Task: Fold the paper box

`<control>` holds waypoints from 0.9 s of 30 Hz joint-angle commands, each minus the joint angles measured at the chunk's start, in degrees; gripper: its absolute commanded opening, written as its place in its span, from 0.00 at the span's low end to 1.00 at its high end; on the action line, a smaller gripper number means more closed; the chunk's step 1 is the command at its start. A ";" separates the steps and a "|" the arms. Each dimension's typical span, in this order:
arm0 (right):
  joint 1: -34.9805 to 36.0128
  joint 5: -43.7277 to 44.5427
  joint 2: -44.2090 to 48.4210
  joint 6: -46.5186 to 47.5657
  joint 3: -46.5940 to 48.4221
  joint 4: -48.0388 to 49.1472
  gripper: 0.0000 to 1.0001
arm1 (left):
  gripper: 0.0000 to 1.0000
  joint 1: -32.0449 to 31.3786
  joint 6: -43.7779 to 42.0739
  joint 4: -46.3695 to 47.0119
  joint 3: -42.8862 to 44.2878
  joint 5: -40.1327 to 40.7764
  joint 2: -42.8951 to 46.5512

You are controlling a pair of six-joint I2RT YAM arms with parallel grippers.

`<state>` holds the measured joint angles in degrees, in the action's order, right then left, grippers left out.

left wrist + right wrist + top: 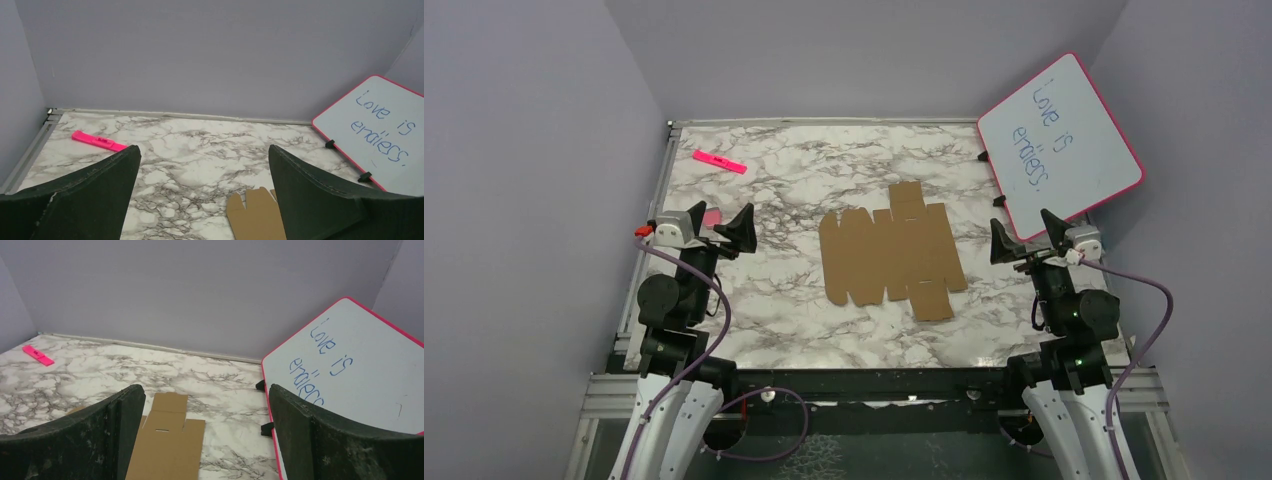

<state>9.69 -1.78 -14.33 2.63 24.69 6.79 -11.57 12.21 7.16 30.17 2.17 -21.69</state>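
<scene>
Both tools gape wide and hold nothing: the left gripper (720,224) hangs above the table's left side, the right gripper (1025,240) above its right. Between them, touching neither, the paper box (889,255) lies as 1 flat die-cut sheet on the marble table (784,185). Best, I judge, to pin 1 panel with 1 arm while the other lifts a flap along its crease.

One flat brown paper box (891,252), one pink marker (720,161), one pink-framed whiteboard (1060,146), one marble-patterned table (774,310), and two robot arms: left arm (667,300), right arm (1076,315).
</scene>
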 commanded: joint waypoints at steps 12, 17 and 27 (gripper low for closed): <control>0.30 -0.52 1.36 -3.84 3.13 -1.75 1.00 | 0.99 0.46 -0.55 -1.31 1.45 -0.71 -2.69; 0.35 -1.74 0.10 -8.32 4.81 -3.81 1.00 | 0.99 0.50 -0.22 -2.43 2.07 -1.24 -3.41; 0.31 -3.96 -2.05 -14.90 10.46 -13.54 1.00 | 0.99 0.49 4.49 -2.59 4.55 -9.64 -10.09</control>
<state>9.69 -2.94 -15.94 -9.04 32.27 -0.89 -11.35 13.37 4.16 31.81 -2.17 -27.64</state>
